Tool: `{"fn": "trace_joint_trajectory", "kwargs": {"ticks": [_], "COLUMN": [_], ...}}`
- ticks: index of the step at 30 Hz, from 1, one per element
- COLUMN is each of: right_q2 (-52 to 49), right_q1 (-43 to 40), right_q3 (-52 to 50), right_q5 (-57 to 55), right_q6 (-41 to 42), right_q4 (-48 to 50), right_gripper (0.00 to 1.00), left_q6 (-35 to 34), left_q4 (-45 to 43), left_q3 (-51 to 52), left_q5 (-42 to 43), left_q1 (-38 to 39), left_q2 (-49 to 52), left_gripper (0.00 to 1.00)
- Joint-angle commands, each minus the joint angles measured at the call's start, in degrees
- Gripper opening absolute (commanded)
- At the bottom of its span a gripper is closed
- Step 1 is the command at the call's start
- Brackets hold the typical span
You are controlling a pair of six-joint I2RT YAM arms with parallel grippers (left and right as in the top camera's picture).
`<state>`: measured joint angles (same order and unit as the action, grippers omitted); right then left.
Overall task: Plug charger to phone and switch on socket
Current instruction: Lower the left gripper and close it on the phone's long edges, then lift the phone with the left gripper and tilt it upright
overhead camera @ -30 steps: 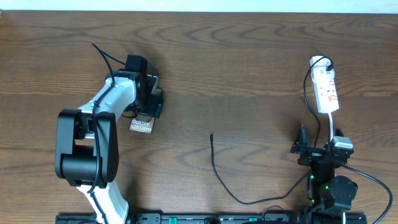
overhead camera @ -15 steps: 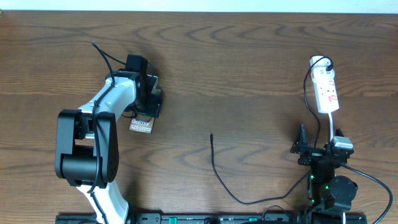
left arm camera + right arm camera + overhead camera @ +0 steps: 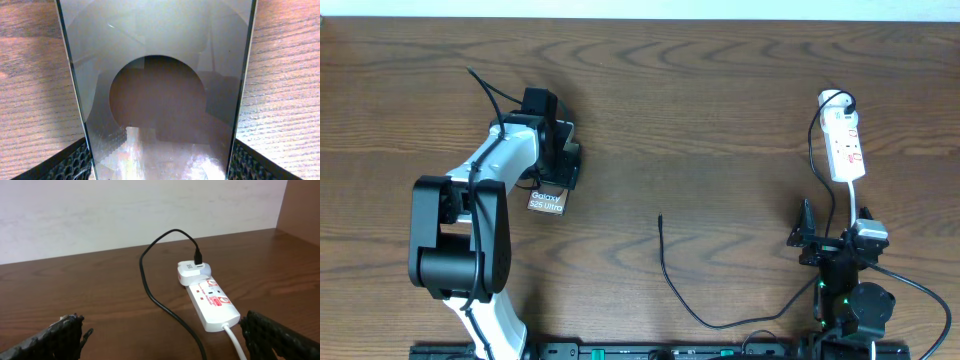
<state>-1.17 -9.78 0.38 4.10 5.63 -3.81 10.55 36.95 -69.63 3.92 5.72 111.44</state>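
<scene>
Your left gripper [image 3: 563, 160] is closed on the phone [image 3: 547, 203], with its fingers [image 3: 75, 162] against both long edges, at about 9 o'clock on the table [image 3: 720, 80]. Your right gripper [image 3: 832, 238] stands wide open and holds nothing, at about 4 o'clock. The socket [image 3: 845, 148] lies at 3 o'clock. The charger [image 3: 662, 250] lies loose near 6 o'clock. Its plug tip points to 12 o'clock, well apart from the phone.

The left arm [image 3: 490, 170] stretched up the frame's left half, the left gripper [image 3: 558, 175] pointing down, fingers [image 3: 75, 162] clamped on the phone's [image 3: 160, 75] edges. At lower right, the right gripper [image 3: 835, 230] hung well above the table, jaws wide apart.
</scene>
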Motion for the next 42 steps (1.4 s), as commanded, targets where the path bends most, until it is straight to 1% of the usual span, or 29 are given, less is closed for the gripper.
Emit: {"fn": "trace_joint_trajectory", "kwargs": {"ticks": [1,3,6,9,10,12,14,17,18,19,27,37,42], "right_q2": [0.13,0.13,0.13,0.13,0.13,0.13,0.13,0.13,0.13,0.13,0.13,0.13,0.13], "right_q1": [0.87,0.87,0.87,0.87,0.87,0.87,0.87,0.87,0.87,0.87,0.87,0.87,0.87], "right_q3": [-0.07,-0.07,-0.07,-0.07,-0.07,-0.07,-0.07,-0.07,-0.07,-0.07,-0.07,-0.07,-0.07], "right_q5": [-0.11,-0.13,-0.13,-0.13,-0.13,-0.11,-0.11,-0.13,-0.11,-0.13,-0.11,-0.11,-0.13], "right_q6": [-0.55,-0.55,-0.55,-0.55,-0.55,-0.55,-0.55,-0.55,-0.55,-0.55,-0.55,-0.55,-0.55], "right_q4": [-0.24,-0.24,-0.24,-0.24,-0.24,-0.24,-0.24,-0.24,-0.24,-0.24,-0.24,-0.24,-0.24], "right_gripper": [0.99,0.99,0.99,0.99,0.99,0.99,0.99,0.99,0.99,0.99,0.99,0.99,0.99], "left_q6": [0.33,0.33,0.33,0.33,0.33,0.33,0.33,0.11,-0.15,-0.31,-0.59,-1.73,-3.69], "left_q4": [0.24,0.22,0.20,0.22,0.22,0.22,0.24,0.26,0.31,0.50,1.79,3.15,3.34], "left_q3": [1.16,1.16,1.14,1.14,1.14,1.14,1.11,0.83,0.66,0.33,-0.66,-0.70,-0.70], "left_q5": [-3.52,-3.52,-3.52,-3.52,-3.52,-3.50,-3.50,-3.52,-3.52,-3.43,-3.30,-3.08,-2.84], "left_q1": [-0.11,-0.13,-0.11,-0.11,-0.11,-0.11,-0.11,-0.11,-0.11,-0.11,-0.11,-0.11,-0.11], "left_q2": [3.91,3.91,3.89,3.87,3.87,3.87,3.87,3.87,3.87,3.80,0.52,-8.90,-12.39], "left_gripper": [0.65,0.60,0.59,0.52,0.47,0.42,0.34,0.19,0.10,0.08,0.07,0.07,0.07]}}
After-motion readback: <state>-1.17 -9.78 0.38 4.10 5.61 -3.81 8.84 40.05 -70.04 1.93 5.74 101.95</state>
